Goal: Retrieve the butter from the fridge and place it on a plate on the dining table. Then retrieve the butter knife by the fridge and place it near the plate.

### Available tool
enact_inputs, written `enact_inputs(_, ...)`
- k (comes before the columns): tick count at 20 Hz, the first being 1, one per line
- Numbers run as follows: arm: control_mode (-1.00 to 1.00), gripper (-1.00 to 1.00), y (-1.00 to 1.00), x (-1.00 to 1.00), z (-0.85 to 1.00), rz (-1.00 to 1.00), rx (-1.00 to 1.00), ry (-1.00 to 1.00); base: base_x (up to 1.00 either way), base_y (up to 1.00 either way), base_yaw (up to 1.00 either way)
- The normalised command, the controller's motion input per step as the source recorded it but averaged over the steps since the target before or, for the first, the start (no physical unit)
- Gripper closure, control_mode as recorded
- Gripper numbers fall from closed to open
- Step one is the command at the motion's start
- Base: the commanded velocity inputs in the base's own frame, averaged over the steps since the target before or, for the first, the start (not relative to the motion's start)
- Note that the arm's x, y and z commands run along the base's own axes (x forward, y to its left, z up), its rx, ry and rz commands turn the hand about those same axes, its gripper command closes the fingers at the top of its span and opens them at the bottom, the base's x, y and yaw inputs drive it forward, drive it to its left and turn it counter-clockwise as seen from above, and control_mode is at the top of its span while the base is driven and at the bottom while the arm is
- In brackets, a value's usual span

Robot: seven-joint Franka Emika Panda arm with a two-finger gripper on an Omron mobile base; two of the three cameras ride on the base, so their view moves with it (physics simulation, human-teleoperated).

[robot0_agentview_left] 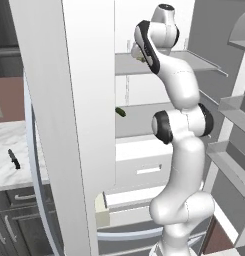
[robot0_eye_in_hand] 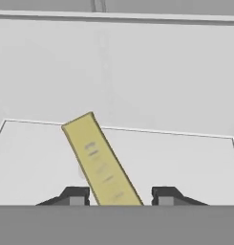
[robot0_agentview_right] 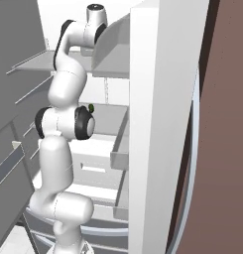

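The butter (robot0_eye_in_hand: pixel 101 162) is a pale yellow stick lying slantwise on a white shelf (robot0_eye_in_hand: pixel 185 158) inside the fridge (robot0_agentview_left: pixel 69 100). In the hand view my gripper (robot0_eye_in_hand: pixel 121 196) has its two dark fingertips (robot0_eye_in_hand: pixel 75 195) drawn in close on either side of the stick's near end, which the bottom of the picture cuts off. The arm reaches up into the open fridge at upper-shelf height. The butter knife (robot0_agentview_left: pixel 14 159), small and dark, lies on the marble counter (robot0_agentview_left: pixel 4 145) to the left of the fridge. The plate and the dining table are out of view.
Both fridge doors stand open: the left door (robot0_agentview_left: pixel 89 125) rises close by the arm and the right door (robot0_agentview_right: pixel 162 124) with its grey bins flanks the other side. A small dark green item (robot0_agentview_left: pixel 121 112) sits on a lower shelf. White drawers (robot0_agentview_left: pixel 144 170) lie below.
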Motion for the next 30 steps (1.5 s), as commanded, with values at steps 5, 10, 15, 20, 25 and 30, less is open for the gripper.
enact_inputs(5, -1.0, 1.0, 0.05, 0.0, -0.06, 0.0, 0.0, 0.0, 0.0, 0.0, 0.0)
enact_inputs(10, -1.0, 1.0, 0.0, 0.0, 0.0, -0.02, 0.0, -0.04, 0.0, 0.0, 0.0)
enact_inputs(15, -1.0, 1.0, 0.0, 0.09, 0.0, -0.06, 0.0, -0.09, 0.0, 0.0, 0.0)
enact_inputs(20, -1.0, 1.0, 0.0, 0.07, 0.0, -0.1, 0.0, -0.27, 0.0, 0.0, 0.0)
enact_inputs(25, -1.0, 1.0, 0.0, -0.17, 0.0, -0.08, 0.0, -0.27, 0.0, 0.0, 0.0)
enact_inputs(30, -1.0, 1.0, 0.04, -0.19, -0.06, -0.11, 0.0, -0.07, 0.0, 0.0, 0.0)
